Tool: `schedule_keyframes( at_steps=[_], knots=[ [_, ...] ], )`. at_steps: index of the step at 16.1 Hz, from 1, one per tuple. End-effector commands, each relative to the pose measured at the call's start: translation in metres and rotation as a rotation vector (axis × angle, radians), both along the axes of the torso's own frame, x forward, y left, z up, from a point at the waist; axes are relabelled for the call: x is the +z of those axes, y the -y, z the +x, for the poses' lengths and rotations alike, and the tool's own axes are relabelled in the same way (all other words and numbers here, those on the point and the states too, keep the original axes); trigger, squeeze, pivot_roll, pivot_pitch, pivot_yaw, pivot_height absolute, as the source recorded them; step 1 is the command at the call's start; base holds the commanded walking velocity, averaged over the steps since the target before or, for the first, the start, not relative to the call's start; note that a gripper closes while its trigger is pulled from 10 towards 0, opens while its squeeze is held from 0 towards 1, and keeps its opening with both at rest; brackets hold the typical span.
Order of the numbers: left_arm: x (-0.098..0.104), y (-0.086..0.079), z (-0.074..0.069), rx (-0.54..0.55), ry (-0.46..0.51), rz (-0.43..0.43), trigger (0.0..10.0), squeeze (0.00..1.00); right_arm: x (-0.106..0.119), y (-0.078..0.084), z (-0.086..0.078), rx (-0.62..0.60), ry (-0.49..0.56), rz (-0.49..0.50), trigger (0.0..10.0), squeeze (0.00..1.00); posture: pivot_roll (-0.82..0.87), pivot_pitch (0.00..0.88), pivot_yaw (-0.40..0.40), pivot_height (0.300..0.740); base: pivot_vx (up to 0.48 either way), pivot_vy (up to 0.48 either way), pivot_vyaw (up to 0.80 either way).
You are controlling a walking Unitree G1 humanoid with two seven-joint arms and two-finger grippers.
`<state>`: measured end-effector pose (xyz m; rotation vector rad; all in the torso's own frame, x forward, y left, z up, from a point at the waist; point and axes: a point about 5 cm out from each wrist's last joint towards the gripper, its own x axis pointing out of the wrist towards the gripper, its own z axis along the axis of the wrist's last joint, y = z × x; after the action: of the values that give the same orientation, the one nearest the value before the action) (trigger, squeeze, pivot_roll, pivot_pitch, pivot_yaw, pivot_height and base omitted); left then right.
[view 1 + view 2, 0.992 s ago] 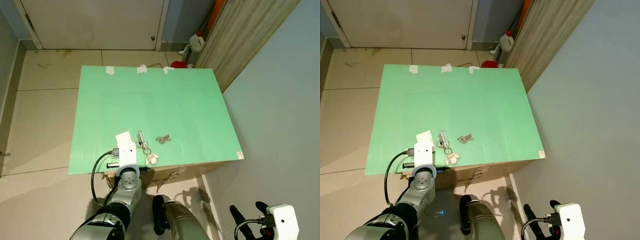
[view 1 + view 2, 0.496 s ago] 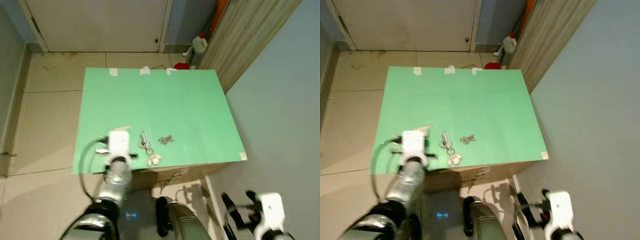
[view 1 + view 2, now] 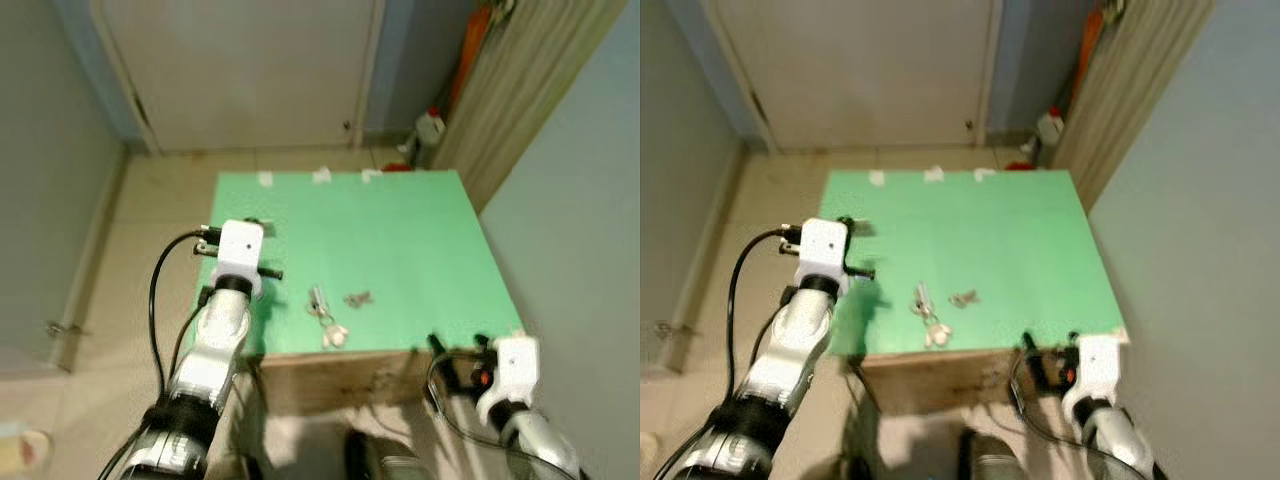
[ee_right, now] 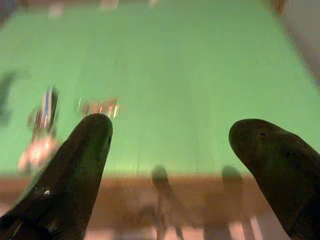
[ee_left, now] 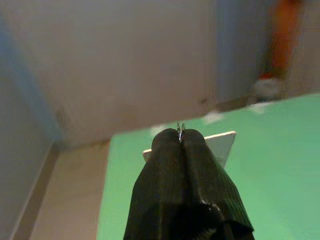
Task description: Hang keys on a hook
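Keys (image 4: 45,117): heavily blurred in the right wrist view, shapes smeared.
Small key pair (image 3: 357,298): too small to count.
White card (image 5: 220,145): mostly hidden behind the left gripper (image 5: 180,137).
Right arm (image 3: 530,430): cut off at the picture's near edge.

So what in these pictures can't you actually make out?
- White card gripped by the left hand: the black fingers cover most of it in the left wrist view.
- Keys: blurred in the right wrist view, too small in the eye views to count.
- White lump on the key ring: too small to identify.
- Green table: the right hand, open, hides part of its near edge.
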<state>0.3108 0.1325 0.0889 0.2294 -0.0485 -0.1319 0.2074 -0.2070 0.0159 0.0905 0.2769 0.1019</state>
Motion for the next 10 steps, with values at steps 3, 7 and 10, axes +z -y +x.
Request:
schedule_keyframes(
  at_steps=[3,7,10],
  knots=[
    [0.003,0.005,-0.009,-0.117,-0.015,-0.029,0.0,0.0,0.02,0.004,0.011,-0.063,0.099,0.001,10.0,0.0,-0.14,0.0,0.007,0.74,0.0,0.0,0.0],
    [0.007,-0.005,-0.04,-0.22,-0.022,-0.02,0.0,0.0,0.037,0.0,-0.009,-0.132,0.175,0.001,10.0,0.0,-0.12,0.0,0.016,0.74,0.0,0.0,0.0],
    [-0.009,-0.009,-0.063,-0.246,-0.076,-0.017,0.0,0.0,0.036,0.004,-0.031,-0.13,0.166,-0.067,10.0,0.0,-0.13,0.0,0.013,0.74,0.0,0.0,0.0]
  ],
)
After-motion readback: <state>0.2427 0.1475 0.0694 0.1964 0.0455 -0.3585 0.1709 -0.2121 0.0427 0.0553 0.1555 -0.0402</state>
